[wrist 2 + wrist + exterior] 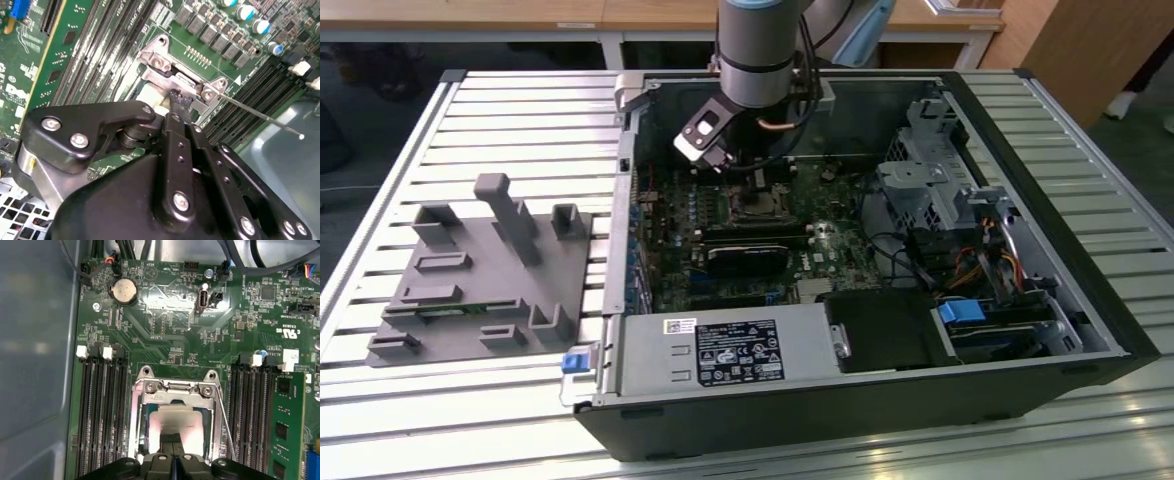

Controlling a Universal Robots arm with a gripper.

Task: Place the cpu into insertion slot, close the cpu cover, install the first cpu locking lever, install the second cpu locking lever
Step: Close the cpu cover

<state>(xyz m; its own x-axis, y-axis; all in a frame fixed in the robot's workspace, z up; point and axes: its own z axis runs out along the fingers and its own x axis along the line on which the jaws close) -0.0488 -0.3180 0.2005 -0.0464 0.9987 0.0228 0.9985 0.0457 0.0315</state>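
Cpu sits in socket, showing through window of metal cover lying over it. Gripper fingers pressed together, tip at cover's edge. We judge cover-closing in hand. Thin lever juts free, unlatched. Needs a straight, gentle press.

power supply label, print unreadable

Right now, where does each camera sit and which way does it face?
Exterior view: off the arm, high up, looking down into the open case; arm and gripper show.
First wrist view: on the wrist, facing the cpu and cover; gripper shows.
Second wrist view: on the wrist, close to the cover; gripper in front.
Both wrist views share cover and gripper.
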